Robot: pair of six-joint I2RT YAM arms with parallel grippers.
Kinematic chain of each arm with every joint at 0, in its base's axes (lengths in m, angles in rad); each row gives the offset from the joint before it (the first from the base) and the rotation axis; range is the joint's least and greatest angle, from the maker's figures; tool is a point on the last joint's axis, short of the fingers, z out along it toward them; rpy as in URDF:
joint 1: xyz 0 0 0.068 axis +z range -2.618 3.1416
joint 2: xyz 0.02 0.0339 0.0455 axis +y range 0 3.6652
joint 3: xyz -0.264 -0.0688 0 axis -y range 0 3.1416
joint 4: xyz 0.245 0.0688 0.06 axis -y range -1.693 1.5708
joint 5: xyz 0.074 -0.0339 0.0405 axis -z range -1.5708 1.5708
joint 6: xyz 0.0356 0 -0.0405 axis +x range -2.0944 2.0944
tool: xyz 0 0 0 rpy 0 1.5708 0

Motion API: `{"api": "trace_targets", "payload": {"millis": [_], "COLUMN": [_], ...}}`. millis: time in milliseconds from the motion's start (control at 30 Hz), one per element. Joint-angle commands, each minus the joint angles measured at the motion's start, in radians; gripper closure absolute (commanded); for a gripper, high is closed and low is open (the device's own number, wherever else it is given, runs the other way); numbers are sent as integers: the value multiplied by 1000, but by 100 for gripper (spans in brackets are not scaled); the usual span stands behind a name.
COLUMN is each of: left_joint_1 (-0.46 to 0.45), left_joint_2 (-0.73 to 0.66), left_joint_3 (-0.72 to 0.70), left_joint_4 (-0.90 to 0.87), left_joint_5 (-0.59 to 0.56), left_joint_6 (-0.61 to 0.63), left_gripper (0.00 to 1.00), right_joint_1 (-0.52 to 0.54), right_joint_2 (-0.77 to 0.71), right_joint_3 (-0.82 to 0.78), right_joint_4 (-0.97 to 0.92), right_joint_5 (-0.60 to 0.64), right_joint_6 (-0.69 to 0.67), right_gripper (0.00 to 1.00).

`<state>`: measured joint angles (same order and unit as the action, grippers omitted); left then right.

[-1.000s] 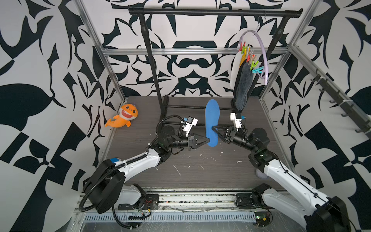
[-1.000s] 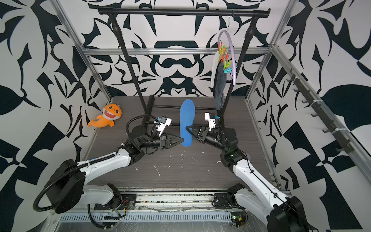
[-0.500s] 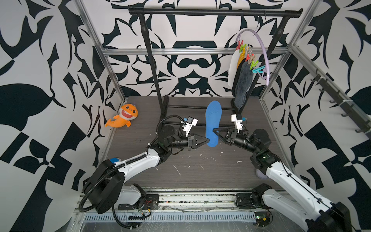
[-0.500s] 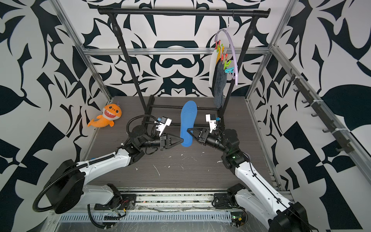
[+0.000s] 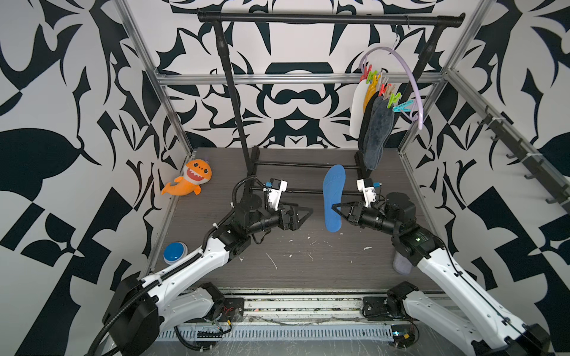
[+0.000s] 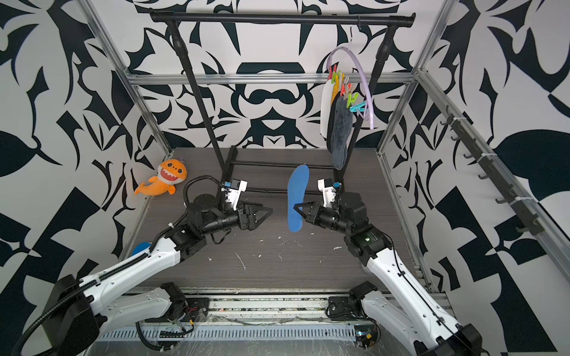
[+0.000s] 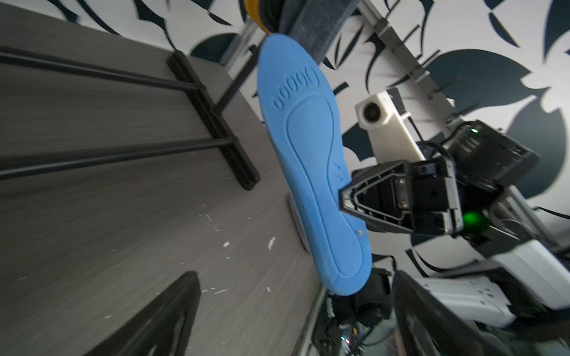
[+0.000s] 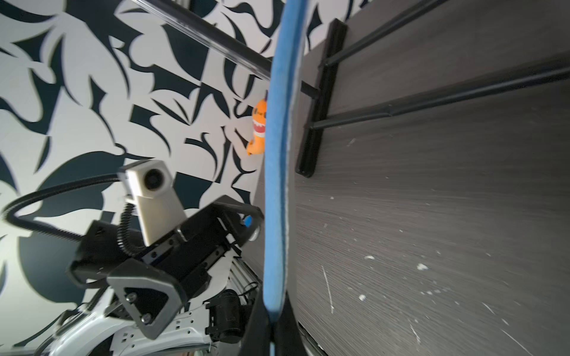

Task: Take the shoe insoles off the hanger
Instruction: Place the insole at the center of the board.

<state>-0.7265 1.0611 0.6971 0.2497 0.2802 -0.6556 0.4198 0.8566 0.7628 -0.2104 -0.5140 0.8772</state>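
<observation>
I am watching the right gripper (image 5: 335, 208) pinching a blue insole (image 5: 334, 191) by its long edge, jaws closed thin on the foam. The insole is standing nearly upright above the grey wood-grain table (image 5: 308, 268). In the left wrist view its smooth moulded face (image 7: 308, 160) is showing an embossed footprint outline with five oval toes. A small mark near the arch is too blurred for me to read. The left gripper (image 5: 305, 215) is sitting just beside the insole, apart from it, its triangular black fingers spread wide and empty. The other insoles (image 5: 377, 129), flat foot-shaped pads, fuzzy dark grey-blue in front and smooth white behind, are hanging from coloured pegs (image 5: 385, 92) on the lilac arched plastic hanger (image 5: 411, 80), which is hooked on the black tubular rail (image 5: 308, 18).
</observation>
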Motion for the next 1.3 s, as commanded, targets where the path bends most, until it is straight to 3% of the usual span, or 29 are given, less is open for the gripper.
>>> {"api": "trace_targets", "payload": {"millis": [0,167,367,467,667,1267], "left_joint_1": [4,-14,-214,-279,-294,-292], "left_joint_2": [-53,-67,28,90,132,82], "left_joint_3": [2,2,48,71,69,15], "left_joint_4": [-211,-343,-479,-501,-472,-426], "left_joint_5": [-273,-451,-796,-893,-898,-883], "left_joint_6": [97,139,174,160,113,122], "left_gripper": [1,1,1,1,1,1], "right_joint_1": [4,11,82,140,247,230], "right_joint_2": [28,78,170,273,468,724], "right_joint_3": [60,93,148,198,273,245], "right_joint_4": [-305,-430,-551,-641,-748,-719], "right_joint_5": [169,269,451,575,803,947], "right_joint_6": [-142,-171,-183,-175,-147,-159], "right_gripper": [100,100,100,100,100,100]}}
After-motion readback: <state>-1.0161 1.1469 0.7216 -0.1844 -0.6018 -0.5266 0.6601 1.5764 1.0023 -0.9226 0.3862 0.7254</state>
